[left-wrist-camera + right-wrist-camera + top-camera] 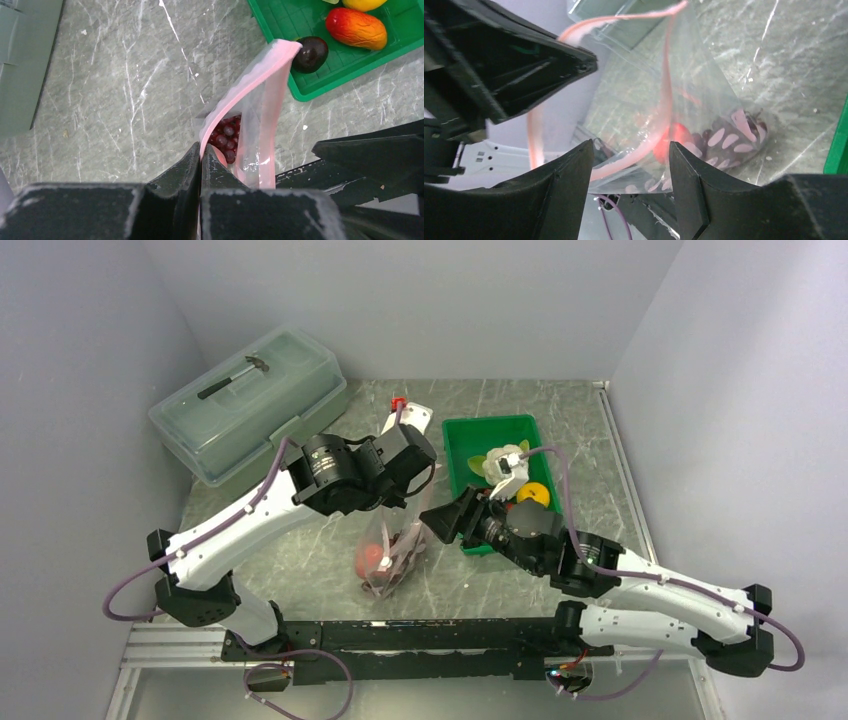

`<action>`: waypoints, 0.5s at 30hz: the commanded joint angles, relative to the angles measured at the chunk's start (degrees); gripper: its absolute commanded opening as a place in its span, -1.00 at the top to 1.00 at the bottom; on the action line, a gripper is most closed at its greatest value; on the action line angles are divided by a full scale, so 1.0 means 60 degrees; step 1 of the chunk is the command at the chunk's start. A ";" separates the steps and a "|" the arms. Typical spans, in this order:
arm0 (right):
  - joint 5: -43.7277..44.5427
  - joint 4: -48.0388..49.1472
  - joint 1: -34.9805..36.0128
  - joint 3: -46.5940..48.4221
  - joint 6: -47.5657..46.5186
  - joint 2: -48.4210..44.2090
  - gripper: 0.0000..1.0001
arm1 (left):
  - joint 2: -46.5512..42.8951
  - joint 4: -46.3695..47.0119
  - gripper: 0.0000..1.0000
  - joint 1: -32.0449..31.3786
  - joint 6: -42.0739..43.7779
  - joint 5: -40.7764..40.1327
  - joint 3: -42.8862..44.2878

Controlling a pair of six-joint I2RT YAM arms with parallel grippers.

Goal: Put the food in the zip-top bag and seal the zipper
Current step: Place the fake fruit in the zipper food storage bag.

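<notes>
The zip-top bag (388, 565) hangs upright at table centre, its mouth open. My left gripper (201, 156) is shut on the left lip of the pink zipper (260, 70). Inside the bag lie a dark purple grape bunch (227, 137) and a red fruit (676, 136). My right gripper (630, 149) is open, its fingers just short of the other zipper lip (664, 100). In the green tray (478, 438) remain a cauliflower (500, 466), an orange (536, 494), a dark plum (310, 53) and a red-orange mango (356, 28).
A large translucent lidded box (250, 400) stands at the back left. A small white camera mount with a red plug sits on the left arm. The two grippers are close together over the bag, with the green tray just right of it.
</notes>
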 commanded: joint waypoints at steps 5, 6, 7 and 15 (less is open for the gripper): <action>0.0304 -0.0381 0.0022 0.0215 0.1295 0.0850 -0.13 | -0.0388 0.0436 0.85 0.0032 0.0012 0.0116 -0.0085; 0.0310 -0.0407 0.0022 0.0300 0.1357 0.0973 -0.12 | -0.0404 0.0436 0.85 0.0032 0.0005 0.0129 -0.0091; 0.0311 -0.0436 0.0029 0.0380 0.1429 0.1089 -0.11 | -0.0424 0.0432 0.85 0.0032 -0.0002 0.0141 -0.0105; 0.0314 -0.0130 0.0024 0.0566 0.1690 0.1614 0.03 | -0.0565 0.0505 0.85 0.0032 0.0019 0.0215 -0.0226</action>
